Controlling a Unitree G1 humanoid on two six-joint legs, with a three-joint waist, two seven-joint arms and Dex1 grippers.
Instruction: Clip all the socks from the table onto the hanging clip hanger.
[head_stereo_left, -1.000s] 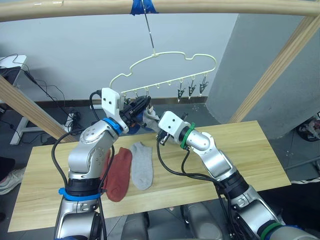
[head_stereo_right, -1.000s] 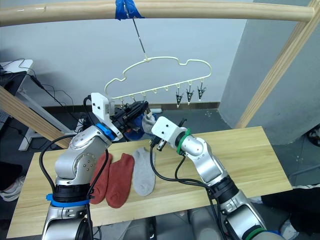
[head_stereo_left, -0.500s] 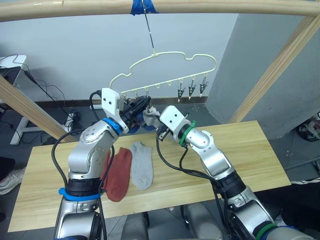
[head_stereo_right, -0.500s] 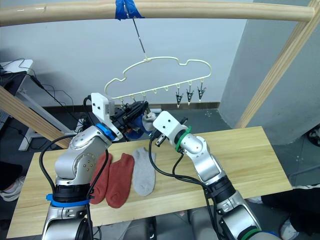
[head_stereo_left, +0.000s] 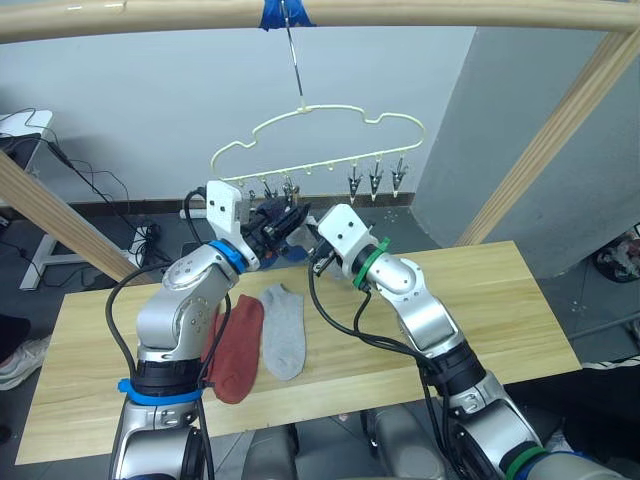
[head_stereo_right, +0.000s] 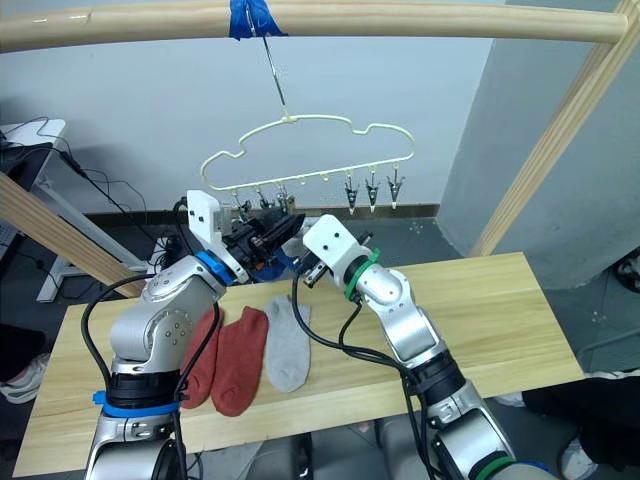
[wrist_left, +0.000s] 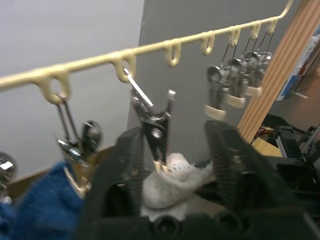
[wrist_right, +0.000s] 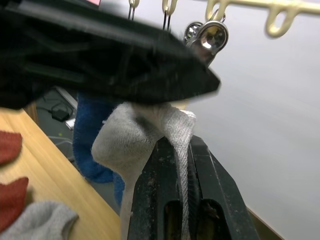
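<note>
With my right tool (wrist_right: 181, 200) clamped on the grey sock (wrist_right: 145, 135) and my left tool (wrist_left: 172, 165) apart around the clip (wrist_left: 155, 127), I must let go of the sock and back away, as the clip has closed on its edge.

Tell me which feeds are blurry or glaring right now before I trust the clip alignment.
Left wrist view: the clip over the grey sock is fairly sharp; the near fingers are soft. Right wrist view: the left gripper's black body across the top is smeared, and a metal clip catches a bright highlight. Head views: evenly lit, and the clip hanger is crisp.
</note>
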